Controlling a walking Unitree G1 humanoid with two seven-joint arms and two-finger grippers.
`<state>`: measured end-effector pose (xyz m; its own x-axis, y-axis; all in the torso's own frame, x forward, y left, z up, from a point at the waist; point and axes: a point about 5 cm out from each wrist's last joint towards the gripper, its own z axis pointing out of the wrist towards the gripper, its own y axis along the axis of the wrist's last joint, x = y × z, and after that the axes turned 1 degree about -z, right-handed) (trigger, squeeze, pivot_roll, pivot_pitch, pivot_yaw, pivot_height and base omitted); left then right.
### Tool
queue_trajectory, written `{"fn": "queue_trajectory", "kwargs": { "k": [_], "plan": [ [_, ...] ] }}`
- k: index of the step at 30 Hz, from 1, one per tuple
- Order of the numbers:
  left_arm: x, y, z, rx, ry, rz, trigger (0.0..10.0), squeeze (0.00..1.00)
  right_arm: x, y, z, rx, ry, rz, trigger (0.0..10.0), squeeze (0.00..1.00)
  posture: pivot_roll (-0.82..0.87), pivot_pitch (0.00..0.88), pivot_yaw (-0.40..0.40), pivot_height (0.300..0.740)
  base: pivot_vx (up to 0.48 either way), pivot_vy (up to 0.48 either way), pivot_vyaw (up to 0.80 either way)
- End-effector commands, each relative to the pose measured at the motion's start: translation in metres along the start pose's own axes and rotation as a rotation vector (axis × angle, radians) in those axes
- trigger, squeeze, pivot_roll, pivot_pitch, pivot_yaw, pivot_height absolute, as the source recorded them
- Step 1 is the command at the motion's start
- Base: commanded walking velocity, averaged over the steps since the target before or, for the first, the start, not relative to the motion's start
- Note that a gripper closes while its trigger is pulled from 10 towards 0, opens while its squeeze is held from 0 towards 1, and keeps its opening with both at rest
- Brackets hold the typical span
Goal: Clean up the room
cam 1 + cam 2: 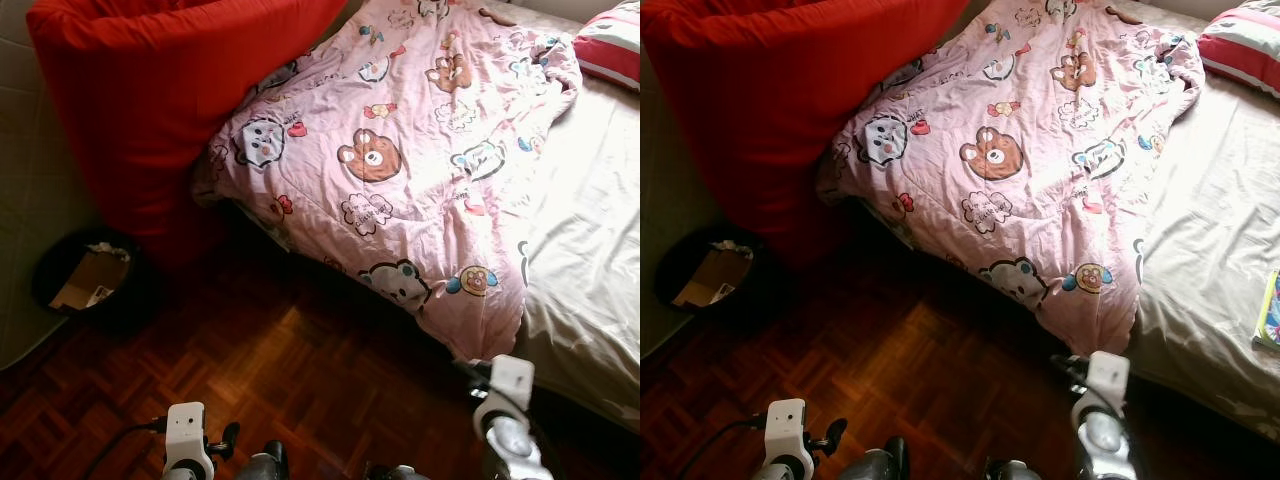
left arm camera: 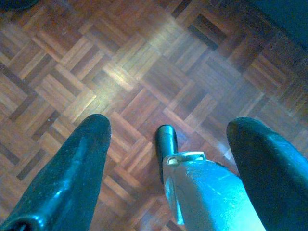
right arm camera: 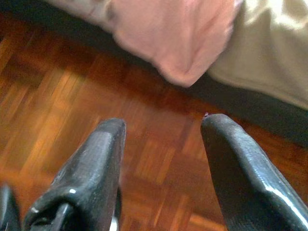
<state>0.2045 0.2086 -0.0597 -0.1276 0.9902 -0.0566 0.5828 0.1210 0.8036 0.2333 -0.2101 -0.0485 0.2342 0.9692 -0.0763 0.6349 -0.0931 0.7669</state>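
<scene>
A pink cartoon-print quilt (image 1: 400,150) lies rumpled across the bed (image 1: 590,250), one corner (image 3: 183,48) hanging over the edge toward the floor. A big red cushion (image 1: 150,100) leans against the bed's far left end. My left gripper (image 2: 168,125) hangs open over the parquet, nothing between its fingers. My right gripper (image 3: 161,125) is open too, low above the floor just short of the hanging quilt corner. Both silver wrists, the left (image 1: 187,432) and the right (image 1: 505,400), show at the bottom of the head views.
A dark round bin (image 1: 85,275) holding cardboard and paper stands on the floor at the left by the wall. A red-striped pillow (image 1: 612,45) lies at the bed's far right. A colourful book (image 1: 1270,312) rests on the beige sheet. Parquet floor (image 1: 280,370) spreads before me.
</scene>
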Motion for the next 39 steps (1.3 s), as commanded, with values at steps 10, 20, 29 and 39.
{"fn": "queue_trajectory", "kwargs": {
  "k": [10,20,29,39],
  "plan": [
    [0.008,-0.029,-0.012,0.134,0.049,-0.012,10.0,0.0,-0.003,-0.062,-0.019,0.237,0.098,-0.161,10.0,0.0,0.02,0.197,0.015,0.74,0.0,0.0,0.0],
    [0.009,-0.038,-0.016,0.166,0.065,-0.023,10.0,0.0,0.005,-0.065,-0.022,0.209,0.136,-0.181,10.0,0.0,0.02,0.215,0.007,0.74,0.0,0.0,0.08],
    [0.007,-0.038,-0.015,0.175,0.069,-0.028,10.0,0.0,0.0,-0.068,-0.023,0.222,0.142,-0.218,10.0,0.0,0.03,0.223,0.007,0.74,0.0,0.0,0.79],
    [0.007,-0.038,-0.015,0.184,0.071,-0.028,10.0,0.0,0.001,-0.066,-0.022,0.214,0.137,-0.223,10.0,0.0,0.03,0.231,0.004,0.74,0.0,0.0,0.79]
  ]
}}
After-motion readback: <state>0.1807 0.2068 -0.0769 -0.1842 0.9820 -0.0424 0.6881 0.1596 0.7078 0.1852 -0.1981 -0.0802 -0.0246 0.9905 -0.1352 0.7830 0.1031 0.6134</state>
